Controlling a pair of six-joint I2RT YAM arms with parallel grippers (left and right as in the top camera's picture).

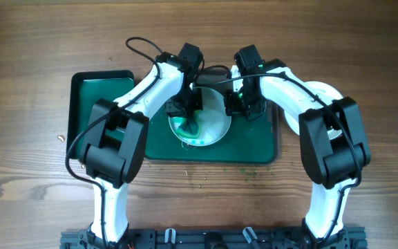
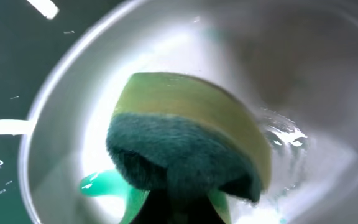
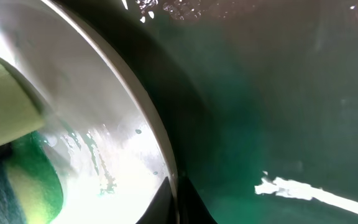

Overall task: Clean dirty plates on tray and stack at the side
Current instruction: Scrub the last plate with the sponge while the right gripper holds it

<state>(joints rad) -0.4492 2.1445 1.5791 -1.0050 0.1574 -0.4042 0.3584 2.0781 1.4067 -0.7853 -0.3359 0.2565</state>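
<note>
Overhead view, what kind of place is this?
Probably a robotics lab bench set up for dishwashing trials, not a kitchen: a wooden table, a green tray holding a smeared plate, a sponge on it.

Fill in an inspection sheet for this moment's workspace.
Surface: wooden table, green specks in front of the tray.
Job's things: white plate on tray, green smear; second plate right of tray, under right arm.
Clutter: nothing seen.
Grippers: left gripper shut on sponge, pressed on plate; right gripper shut on plate's right rim.
Cables: black cable looped behind left arm.
Surroundings: nothing seen.
</note>
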